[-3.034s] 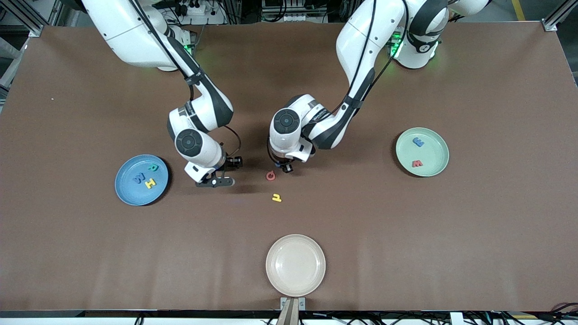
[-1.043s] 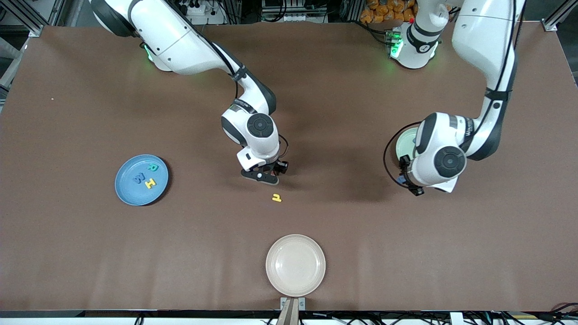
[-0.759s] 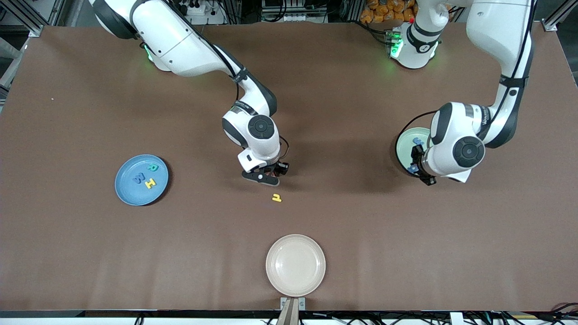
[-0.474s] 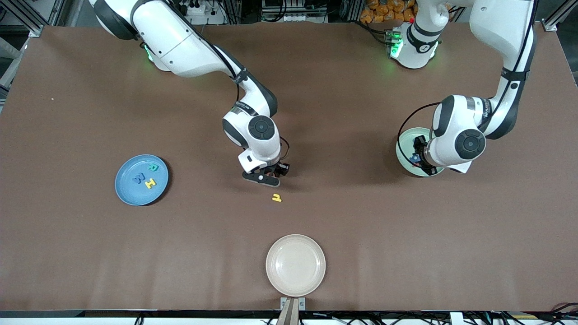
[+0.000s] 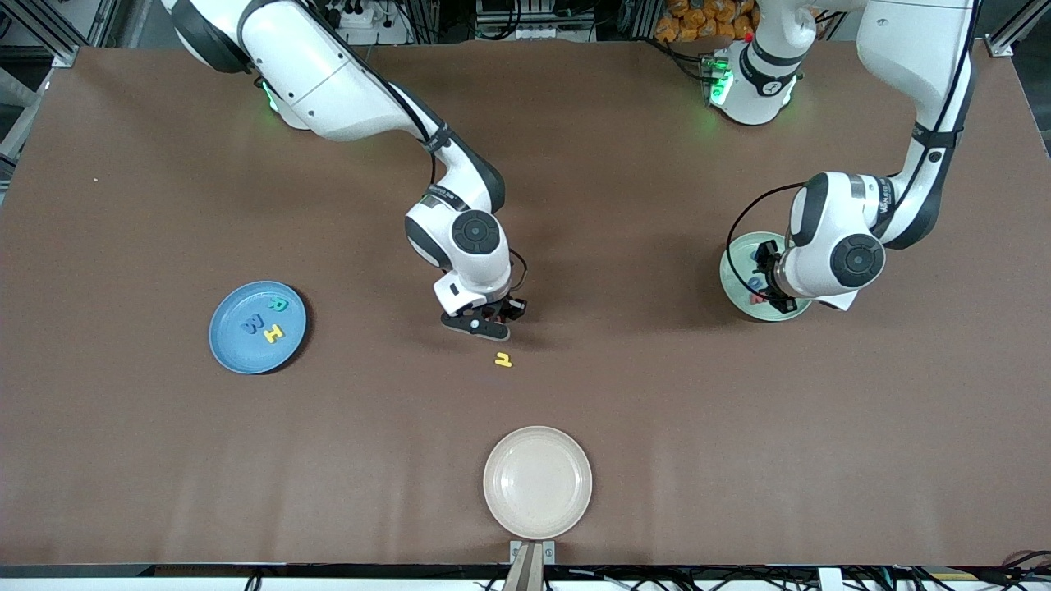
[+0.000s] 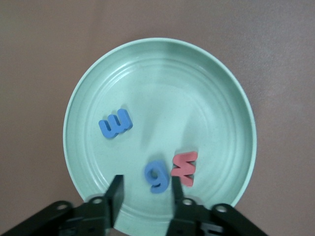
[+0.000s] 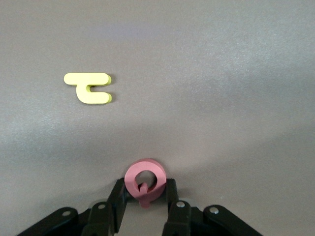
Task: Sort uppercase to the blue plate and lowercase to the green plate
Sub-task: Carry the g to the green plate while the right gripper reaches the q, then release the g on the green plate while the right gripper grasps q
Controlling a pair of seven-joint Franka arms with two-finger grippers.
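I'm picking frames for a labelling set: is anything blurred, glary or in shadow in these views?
Left wrist view: the blue g looks sharp on the green plate, and the blue m and red w stay crisp. Right wrist view: sharp, and the yellow h casts only a thin shadow. Front view: even light, soft arm shadows on the table, green glow at both bases.

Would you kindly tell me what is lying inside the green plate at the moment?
The green plate holds three letters: a blue m, a blue g and a red w. The left gripper hovers over its rim with jaws open, covering a little of the plate.
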